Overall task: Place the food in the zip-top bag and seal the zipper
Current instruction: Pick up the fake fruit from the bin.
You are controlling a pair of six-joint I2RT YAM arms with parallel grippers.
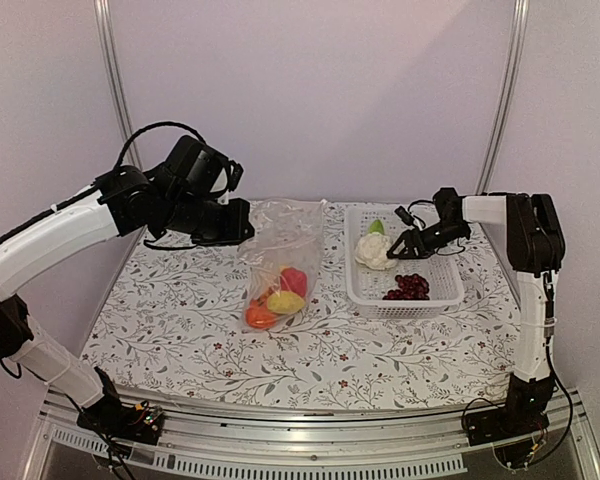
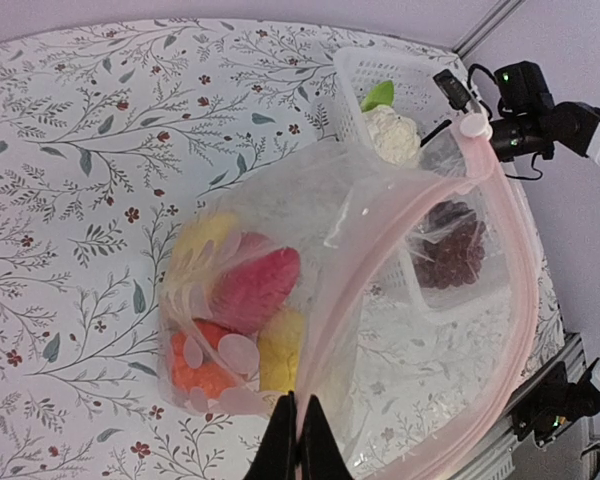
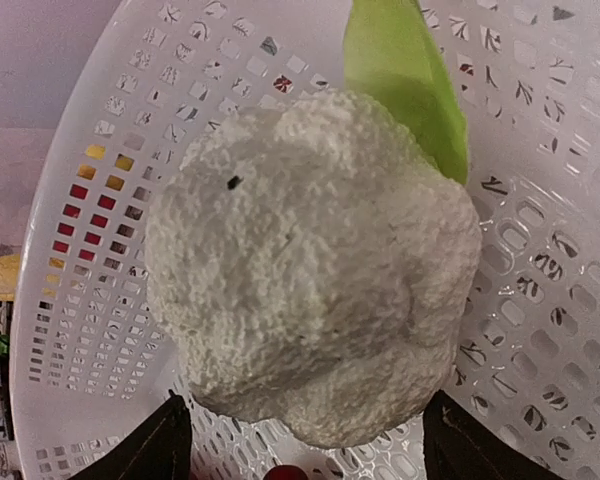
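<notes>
The clear zip-top bag [image 1: 280, 250] stands open on the table, with its pink zipper [image 2: 500, 260] looping round the mouth. My left gripper [image 2: 297, 440] is shut on the bag's rim and holds it up. Inside lie the orange pumpkin [image 1: 260, 316], the red pepper [image 1: 294, 280] and a yellow piece [image 1: 285, 301]. The white cauliflower [image 3: 310, 270] with its green leaf [image 3: 400, 80] lies in the white mesh basket [image 1: 450, 290]. My right gripper [image 3: 305, 450] is open, its fingers either side of the cauliflower's near end. The dark red grape bunch [image 1: 408, 288] lies in the basket's front.
The floral tablecloth [image 1: 180, 320] covers the table. The basket stands right of the bag, close to it. Metal frame posts [image 1: 110, 70] rise at the back corners.
</notes>
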